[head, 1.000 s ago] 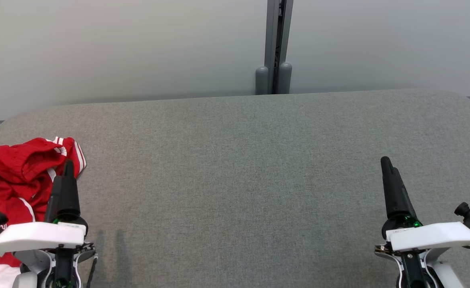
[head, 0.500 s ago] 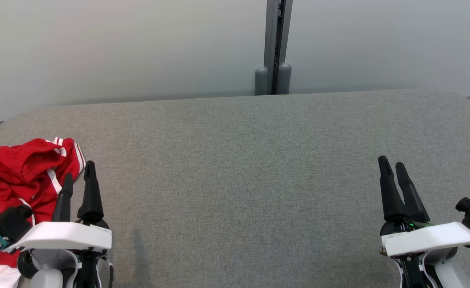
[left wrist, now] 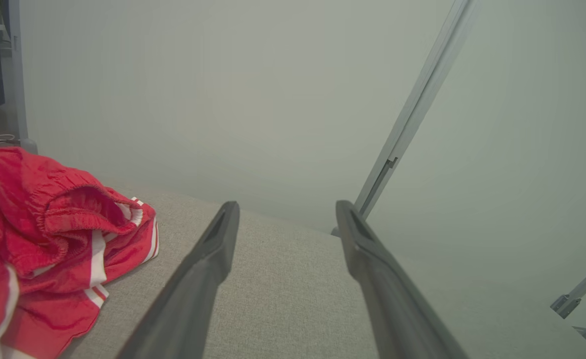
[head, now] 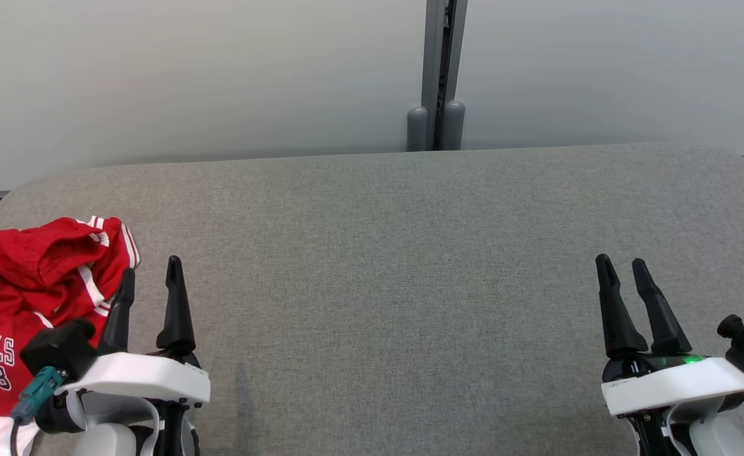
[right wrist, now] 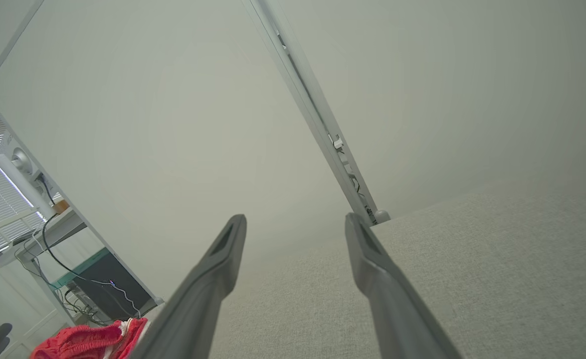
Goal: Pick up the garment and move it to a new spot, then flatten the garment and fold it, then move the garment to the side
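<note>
We find the garment (head: 23, 297) crumpled at the near left of the table (head: 378, 266), just beside the left gripper (head: 151, 266). That gripper and the right gripper (head: 620, 261) stand wide and empty. We judge the garment light, limp and slippery, best pinched at its gathered edge (left wrist: 81, 192).

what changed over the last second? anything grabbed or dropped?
The left gripper slid toward the robot's right, off the crumpled red garment with white stripes, and turned so its fingers now show side by side. The right gripper turned the same way, barely shifting. Both are open and nothing was taken hold of. The garment and the grey fabric surface stayed put.
</note>
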`<state>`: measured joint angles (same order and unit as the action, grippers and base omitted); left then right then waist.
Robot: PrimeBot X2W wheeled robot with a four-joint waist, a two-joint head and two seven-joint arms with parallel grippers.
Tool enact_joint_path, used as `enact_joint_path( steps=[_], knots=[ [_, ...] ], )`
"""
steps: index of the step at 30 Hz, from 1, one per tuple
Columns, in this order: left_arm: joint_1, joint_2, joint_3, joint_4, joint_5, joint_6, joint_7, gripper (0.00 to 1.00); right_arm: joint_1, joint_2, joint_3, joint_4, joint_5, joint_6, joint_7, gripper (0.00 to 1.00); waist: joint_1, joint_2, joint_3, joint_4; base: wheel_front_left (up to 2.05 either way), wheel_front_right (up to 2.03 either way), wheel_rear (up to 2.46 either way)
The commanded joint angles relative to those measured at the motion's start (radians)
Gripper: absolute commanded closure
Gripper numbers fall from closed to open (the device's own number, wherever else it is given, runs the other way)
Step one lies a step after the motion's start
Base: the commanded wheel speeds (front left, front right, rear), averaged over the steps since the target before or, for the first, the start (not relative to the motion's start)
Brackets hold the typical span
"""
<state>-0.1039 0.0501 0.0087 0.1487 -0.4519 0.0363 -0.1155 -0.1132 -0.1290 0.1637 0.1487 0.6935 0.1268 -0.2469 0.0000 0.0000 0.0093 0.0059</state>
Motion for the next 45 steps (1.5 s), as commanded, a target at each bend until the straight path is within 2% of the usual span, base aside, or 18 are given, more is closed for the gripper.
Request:
enact_joint_path(
  steps=[1,13,45],
  knots=[
    [0.007,0.006,-0.009,-0.005,0.028,0.004,-0.012,0.0,0.001,-0.009,-0.011,-0.002,-0.025,0.005,-0.007,0.0,0.0,0.0,0.0,0.001,0.0,0.0,0.0],
    [0.013,0.005,-0.056,-0.004,0.139,0.027,-0.058,0.0,0.003,-0.002,-0.045,0.005,-0.169,0.005,-0.011,0.0,0.0,0.0,-0.002,0.003,0.0,0.0,0.0],
    [0.03,0.001,-0.128,-0.01,0.321,0.063,-0.152,0.0,0.016,0.002,-0.089,-0.004,-0.378,0.006,-0.019,0.0,0.0,0.0,-0.003,0.003,0.0,0.0,0.0]
  ],
)
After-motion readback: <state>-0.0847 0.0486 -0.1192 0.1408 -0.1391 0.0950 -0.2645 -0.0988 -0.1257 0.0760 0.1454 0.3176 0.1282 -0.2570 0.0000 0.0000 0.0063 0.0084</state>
